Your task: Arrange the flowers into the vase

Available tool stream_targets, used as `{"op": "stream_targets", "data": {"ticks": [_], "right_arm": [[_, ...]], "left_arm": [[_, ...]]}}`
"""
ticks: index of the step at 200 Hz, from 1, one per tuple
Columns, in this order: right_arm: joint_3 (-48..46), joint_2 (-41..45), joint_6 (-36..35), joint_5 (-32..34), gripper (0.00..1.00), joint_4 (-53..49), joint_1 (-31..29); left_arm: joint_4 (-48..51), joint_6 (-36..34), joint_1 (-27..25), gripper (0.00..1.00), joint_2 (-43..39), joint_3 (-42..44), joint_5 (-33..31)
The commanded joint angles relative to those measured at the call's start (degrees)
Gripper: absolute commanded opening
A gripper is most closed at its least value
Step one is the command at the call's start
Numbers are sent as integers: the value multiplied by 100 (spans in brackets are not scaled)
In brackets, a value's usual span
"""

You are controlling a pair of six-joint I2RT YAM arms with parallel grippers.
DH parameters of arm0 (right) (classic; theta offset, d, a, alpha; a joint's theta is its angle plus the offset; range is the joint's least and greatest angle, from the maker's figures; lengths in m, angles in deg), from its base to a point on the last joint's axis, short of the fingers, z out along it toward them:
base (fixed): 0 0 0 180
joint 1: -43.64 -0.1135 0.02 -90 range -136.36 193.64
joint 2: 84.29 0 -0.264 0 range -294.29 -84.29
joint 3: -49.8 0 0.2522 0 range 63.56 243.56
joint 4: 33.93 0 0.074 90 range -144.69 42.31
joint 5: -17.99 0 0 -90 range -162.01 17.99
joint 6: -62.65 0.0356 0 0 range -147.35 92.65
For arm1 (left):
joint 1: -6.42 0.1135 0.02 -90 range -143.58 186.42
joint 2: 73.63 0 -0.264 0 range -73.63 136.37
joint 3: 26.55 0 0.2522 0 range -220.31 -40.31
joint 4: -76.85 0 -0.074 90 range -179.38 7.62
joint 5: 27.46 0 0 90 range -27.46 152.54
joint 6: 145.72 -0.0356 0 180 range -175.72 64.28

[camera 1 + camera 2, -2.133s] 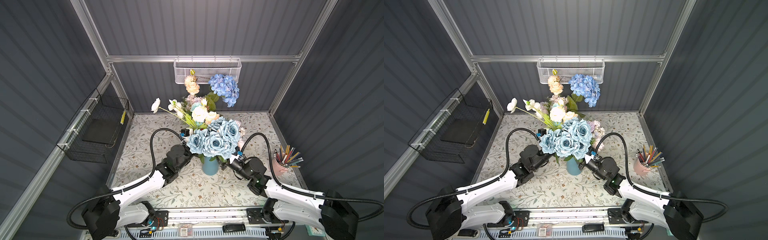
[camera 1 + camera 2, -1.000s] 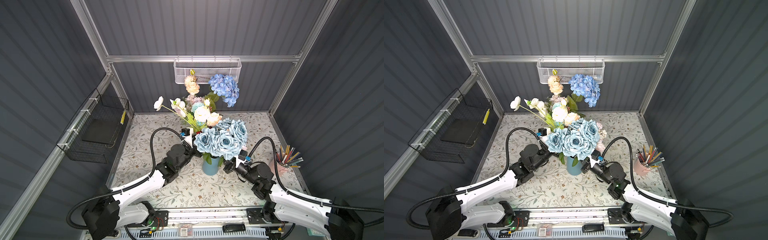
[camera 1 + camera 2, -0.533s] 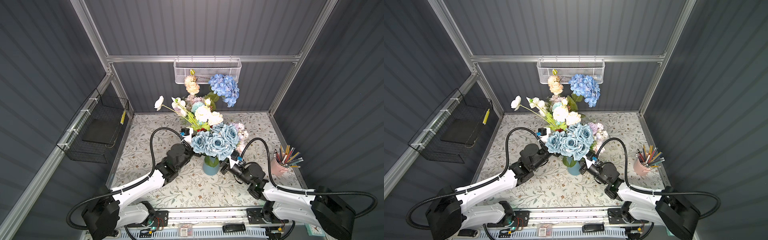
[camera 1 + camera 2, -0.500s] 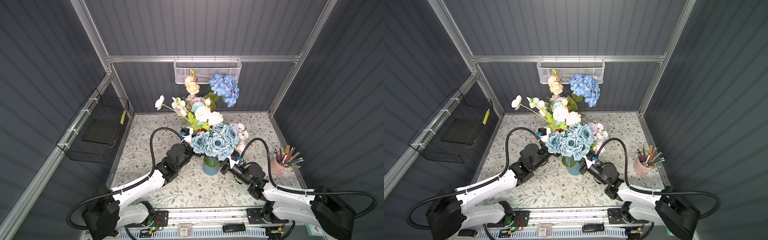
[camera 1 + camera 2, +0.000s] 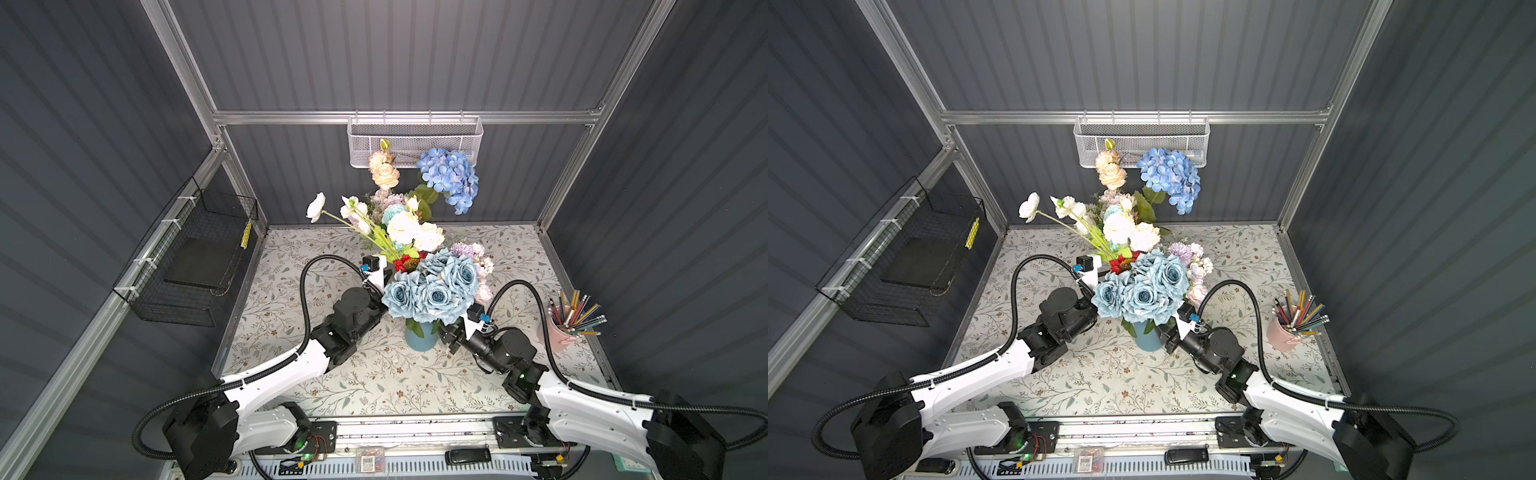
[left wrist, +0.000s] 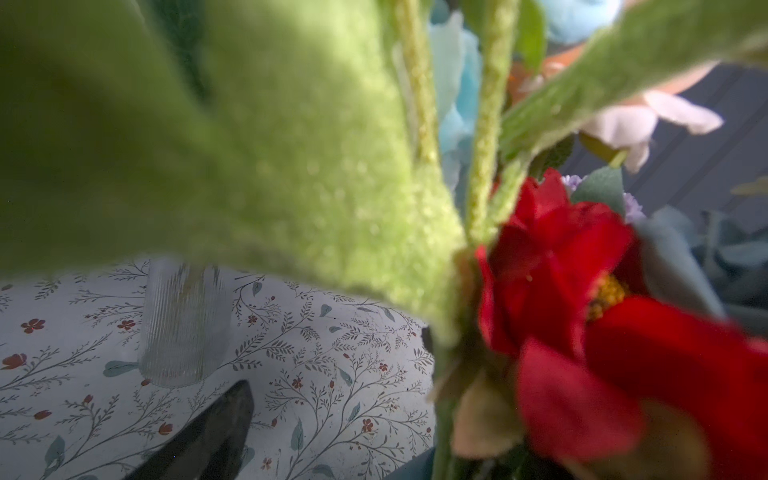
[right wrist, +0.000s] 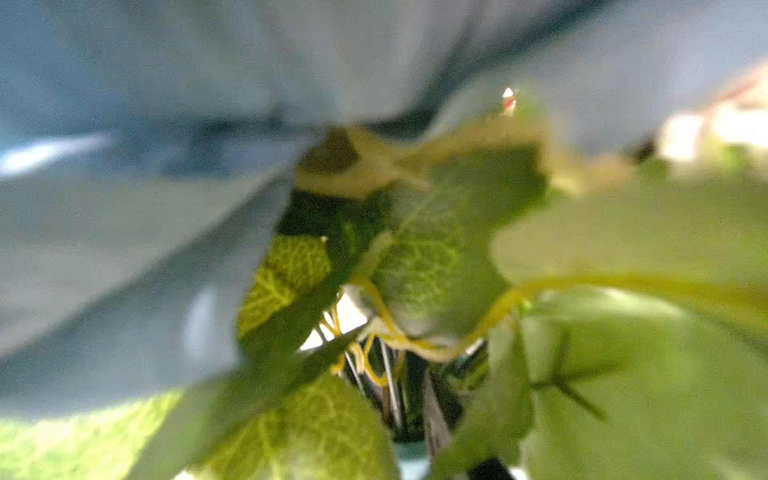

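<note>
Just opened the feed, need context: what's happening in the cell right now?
Both arms are at the blue vase mid-table. A bunch of pale-blue roses stands in it, and the right gripper sits right beside the vase under the blooms; whether it grips a stem is hidden. The left arm reaches in from the other side by the red daisy. More flowers stand behind.

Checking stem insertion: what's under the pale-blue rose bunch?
A blue vase, partly visible, with green leaves above it. The pale-blue roses cover its mouth and the stems' entry.
</note>
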Motion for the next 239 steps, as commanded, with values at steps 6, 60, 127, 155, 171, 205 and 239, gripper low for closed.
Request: {"op": "stream_targets", "data": {"ticks": [6,60,127,155,171,205,239], "right_arm": [[69,536,331,142,51,-1249,-29],[9,1418,882,372,61,-2934,-29],[-298,1390,1067,593,69,-2846,-29],[-325,981,949,594,73,-2291,-29],[-334,659,843,618,76,-1828,-29],[-330,-6,785,518,80,-693,-29],[-291,-721,743,407,83,396,-29]], "left_arm": [[33,-86,25,99,-224,-77,59],[1140,-190,25,99,-643,-231,352],[3002,-91,31,99,-1446,-257,68],[3527,98,25,99,-1746,-49,-499],[3475,220,33,99,-1782,129,-815],[2578,389,77,99,-1111,323,-827],[1457,684,105,99,-275,528,-675]]}}
